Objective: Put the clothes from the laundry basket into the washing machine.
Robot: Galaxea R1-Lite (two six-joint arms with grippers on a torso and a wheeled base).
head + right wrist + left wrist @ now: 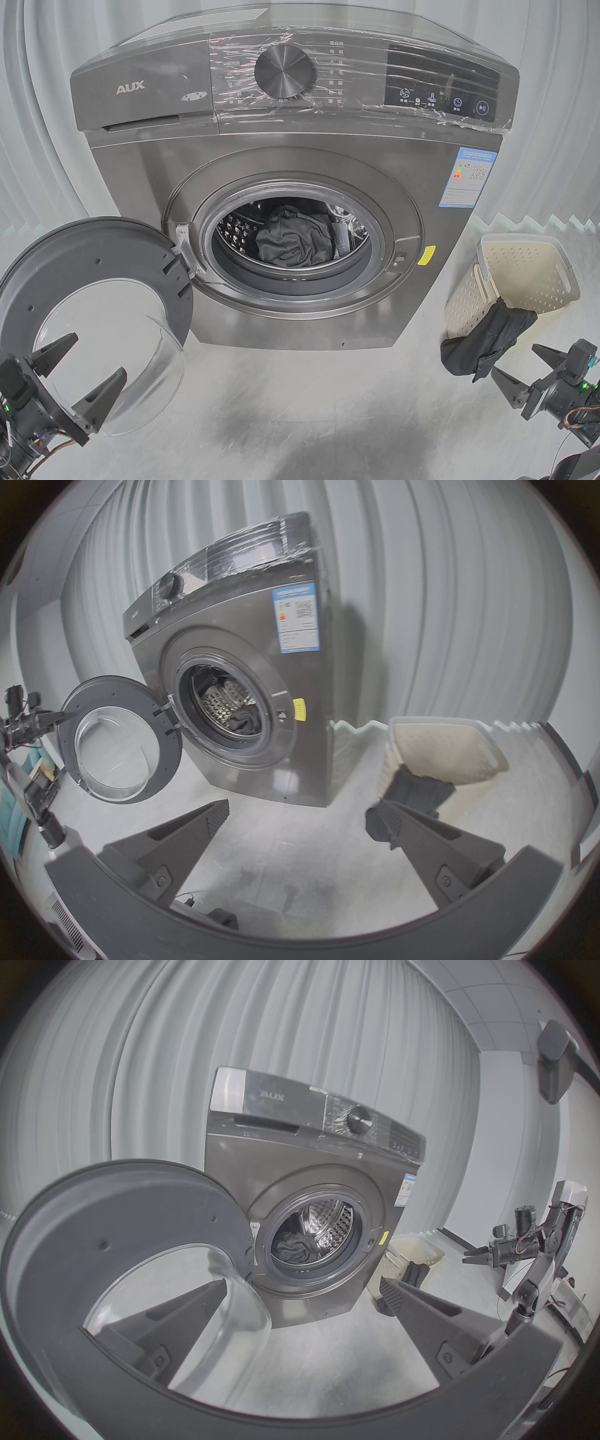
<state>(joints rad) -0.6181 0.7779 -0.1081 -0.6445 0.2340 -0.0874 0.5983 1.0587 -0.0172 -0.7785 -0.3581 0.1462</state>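
Left tool [94, 357] is held wide open with nothing in it, low by the washing machine's [281, 156] swung-open door [81, 250]. Right tool [517, 360] is spread wide too, just beside the dark garment [484, 344] that's draped out of the laundry basket [531, 262] onto the floor [300, 406]. A crumpled dark cloth [294, 237] is seen lying in the drum [234, 228].

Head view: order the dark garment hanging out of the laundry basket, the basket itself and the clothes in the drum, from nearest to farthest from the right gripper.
From the right gripper:
1. dark garment, draped over the basket's near rim onto the floor.
2. laundry basket, behind the garment, right of the washing machine.
3. clothes in the drum, centre, inside the open machine.
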